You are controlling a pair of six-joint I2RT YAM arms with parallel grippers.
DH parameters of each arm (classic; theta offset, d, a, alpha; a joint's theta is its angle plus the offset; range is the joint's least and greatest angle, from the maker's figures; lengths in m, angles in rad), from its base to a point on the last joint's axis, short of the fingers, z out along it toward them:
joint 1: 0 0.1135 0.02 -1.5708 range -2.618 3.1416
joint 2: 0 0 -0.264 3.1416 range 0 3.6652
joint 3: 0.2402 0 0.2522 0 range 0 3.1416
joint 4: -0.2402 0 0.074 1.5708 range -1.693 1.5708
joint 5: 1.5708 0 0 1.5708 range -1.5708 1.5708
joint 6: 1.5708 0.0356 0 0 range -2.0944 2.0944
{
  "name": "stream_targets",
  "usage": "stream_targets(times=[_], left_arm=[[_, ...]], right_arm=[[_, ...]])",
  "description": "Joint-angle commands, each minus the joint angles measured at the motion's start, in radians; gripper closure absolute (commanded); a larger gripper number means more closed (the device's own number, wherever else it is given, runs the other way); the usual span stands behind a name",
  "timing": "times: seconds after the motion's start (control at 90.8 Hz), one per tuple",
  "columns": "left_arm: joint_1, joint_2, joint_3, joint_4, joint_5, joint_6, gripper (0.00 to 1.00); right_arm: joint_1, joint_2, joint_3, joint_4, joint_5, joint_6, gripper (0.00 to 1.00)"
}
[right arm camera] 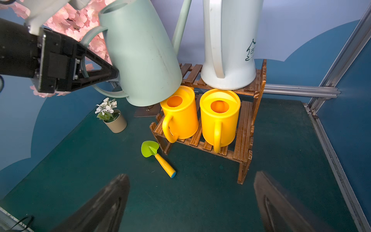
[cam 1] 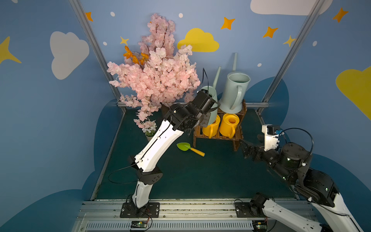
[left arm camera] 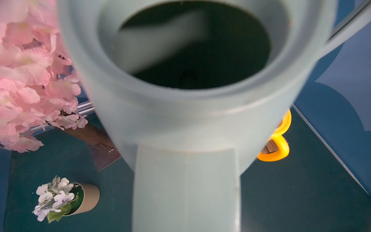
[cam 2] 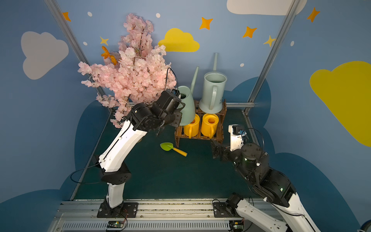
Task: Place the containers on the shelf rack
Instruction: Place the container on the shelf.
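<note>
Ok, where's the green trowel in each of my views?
Top view: green trowel on the mat beside the front corner of the shelf rack.
Top view: trowel likewise beside the rack.
Left wrist: not in it.
Right wrist: trowel by the rack's lower-tier corner.
Landmark where it shows: the shelf rack.

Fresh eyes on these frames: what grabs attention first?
The tall pink blossom tree fills the back corner. Next to it, the left end effector holds a pale green watering can tilted by its handle, over the shelf rack, where a blue-grey can and two yellow cans already stand.
</note>
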State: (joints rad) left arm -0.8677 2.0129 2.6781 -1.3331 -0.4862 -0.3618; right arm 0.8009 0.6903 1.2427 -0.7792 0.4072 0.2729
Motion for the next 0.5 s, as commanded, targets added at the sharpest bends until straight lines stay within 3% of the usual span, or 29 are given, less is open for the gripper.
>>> stream_targets(times=[0.0,0.485], left_arm=[[0.018,0.005,0.035,0.093,-0.038,-0.034,0.98],[0.076,0.072,0.084,0.219,0.042,-0.055,0.98]], right_arm=[[-0.001,-0.01,0.015,-0.012,0.007,0.007,0.02],[-0.002,0.0,0.02,-0.017,0.008,0.003,0.02]])
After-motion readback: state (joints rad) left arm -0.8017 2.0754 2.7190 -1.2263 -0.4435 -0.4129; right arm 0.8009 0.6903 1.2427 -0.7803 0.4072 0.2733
